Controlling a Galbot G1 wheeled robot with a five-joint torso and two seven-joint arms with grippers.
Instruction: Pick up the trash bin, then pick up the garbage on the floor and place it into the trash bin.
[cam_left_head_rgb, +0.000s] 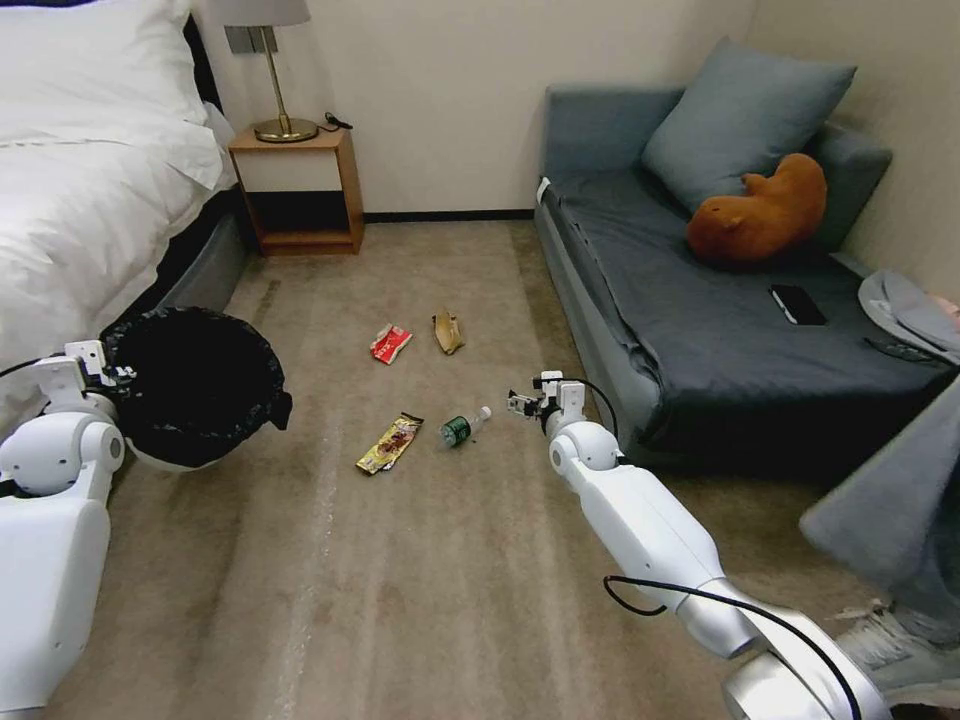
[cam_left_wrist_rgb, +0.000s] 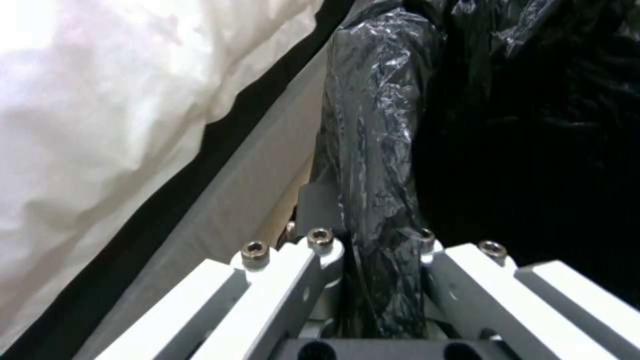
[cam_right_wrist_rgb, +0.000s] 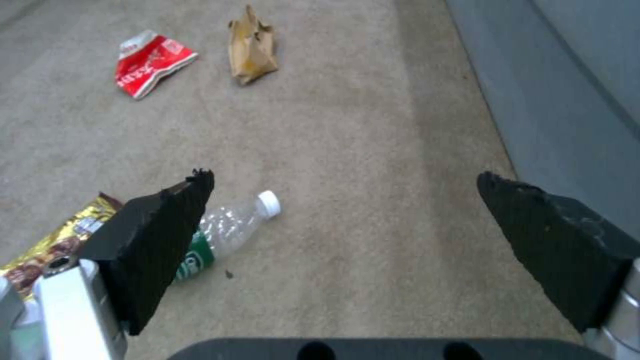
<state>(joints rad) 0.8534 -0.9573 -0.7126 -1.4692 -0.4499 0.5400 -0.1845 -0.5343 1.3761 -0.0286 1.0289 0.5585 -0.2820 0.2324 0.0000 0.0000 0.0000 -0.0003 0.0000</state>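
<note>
A white bed (cam_left_head_rgb: 90, 190) fills the robot's left side and a grey sofa (cam_left_head_rgb: 720, 320) the right, with carpeted floor (cam_left_head_rgb: 450, 560) between them. The trash bin (cam_left_head_rgb: 195, 385), lined with a black bag, hangs at the left beside the bed, lifted off the carpet as far as the head view shows. The left gripper (cam_left_wrist_rgb: 373, 260) has its fingers clenched on the bin's bag-covered rim, so the first step looks done. The right gripper (cam_right_wrist_rgb: 347, 200) hovers low over the carpet just beside the sofa's edge, its fingers spread wide with nothing between them. All the garbage lies on the floor, none of it in the bin: the gold-brown snack wrapper (cam_left_head_rgb: 390, 443) and the small clear bottle (cam_left_head_rgb: 463, 427) sit nearest the right gripper, the bottle just to its left, while the red-and-white packet (cam_left_head_rgb: 390, 343) and the tan paper wrapper (cam_left_head_rgb: 448, 331) lie farther off toward the nightstand (cam_left_head_rgb: 297, 190). Four pickups remain, by this judgement
</note>
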